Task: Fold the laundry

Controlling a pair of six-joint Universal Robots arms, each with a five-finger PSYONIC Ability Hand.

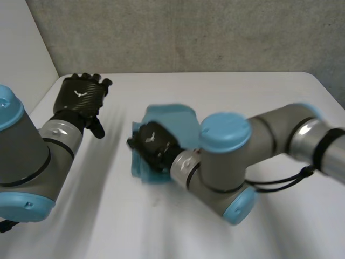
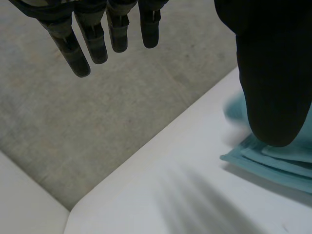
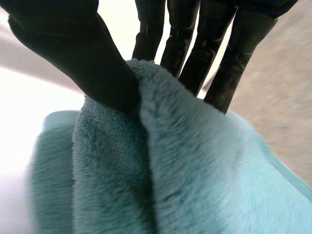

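**Pinched mid-fold**

Head view: the teal towel is seen on the table, partly under the right hand.
Left wrist view: the left hand is held straight-fingered and empty.
Right wrist view: a plush ridge is pinched between thumb and fingers. The towel is judged soft and light, best gripped at an edge.

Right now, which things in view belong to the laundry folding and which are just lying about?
In the job: teal towel, partly folded; right robot hand, pinching a fold of it between thumb and fingers.
Not in it: left robot hand, open, off to the side and apart from the towel; white table, just the surface underneath.
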